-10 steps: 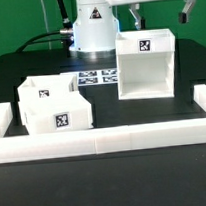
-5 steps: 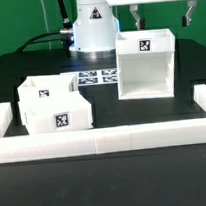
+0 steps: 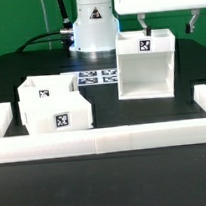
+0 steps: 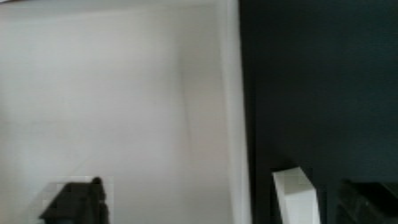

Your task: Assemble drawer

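A Franka arm's gripper (image 3: 168,29) hangs at the upper right of the exterior view, directly above the drawer shell (image 3: 147,69). Its two fingers (image 3: 145,29) are spread wide and hold nothing. One finger dips toward the shell's open top, and the other sits just outside the shell's wall on the exterior view's right. Whether either finger touches the shell cannot be told.

The cube-like shell stands upright on the black tabletop (image 3: 112,112), right of centre, with its open face toward the camera and a square tag on its upper front edge. Well apart from it, at the exterior view's left, are the two smaller trays. The front tray (image 3: 60,114) touches the rear tray (image 3: 38,89), and each shows a tag.

The marker board (image 3: 97,77) lies flat between the trays and the shell, in front of the robot base (image 3: 91,27). Low white border bars (image 3: 104,141) frame the work area along the lower edge and both sides.

The wrist view is blurred. A white surface (image 4: 116,100) fills most of it beside a dark strip, and a dark fingertip (image 4: 75,200) shows at the edge.
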Tool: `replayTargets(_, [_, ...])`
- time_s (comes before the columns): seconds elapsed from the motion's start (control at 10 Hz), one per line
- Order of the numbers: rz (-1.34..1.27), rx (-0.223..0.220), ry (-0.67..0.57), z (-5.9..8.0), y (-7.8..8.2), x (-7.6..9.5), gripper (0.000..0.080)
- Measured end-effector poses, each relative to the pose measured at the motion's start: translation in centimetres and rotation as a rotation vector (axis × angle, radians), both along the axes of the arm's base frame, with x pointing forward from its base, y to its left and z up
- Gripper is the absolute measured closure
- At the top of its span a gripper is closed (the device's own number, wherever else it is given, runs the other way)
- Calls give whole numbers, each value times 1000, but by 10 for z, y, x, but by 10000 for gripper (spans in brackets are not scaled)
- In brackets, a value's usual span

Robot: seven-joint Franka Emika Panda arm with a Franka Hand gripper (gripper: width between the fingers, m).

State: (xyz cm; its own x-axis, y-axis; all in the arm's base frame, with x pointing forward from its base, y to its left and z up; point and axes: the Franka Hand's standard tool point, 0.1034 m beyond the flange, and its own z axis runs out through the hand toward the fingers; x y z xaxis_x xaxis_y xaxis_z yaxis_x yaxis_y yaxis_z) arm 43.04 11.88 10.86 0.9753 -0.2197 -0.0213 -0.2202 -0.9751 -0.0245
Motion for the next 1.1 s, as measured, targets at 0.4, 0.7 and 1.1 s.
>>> replayTargets(0.4, [27, 1, 7, -11, 2, -11, 284])
replayTargets(0.7, [27, 1, 8, -11, 2, -11, 613])
replayTargets(1.1, [27, 1, 7, -11, 2, -11, 763])
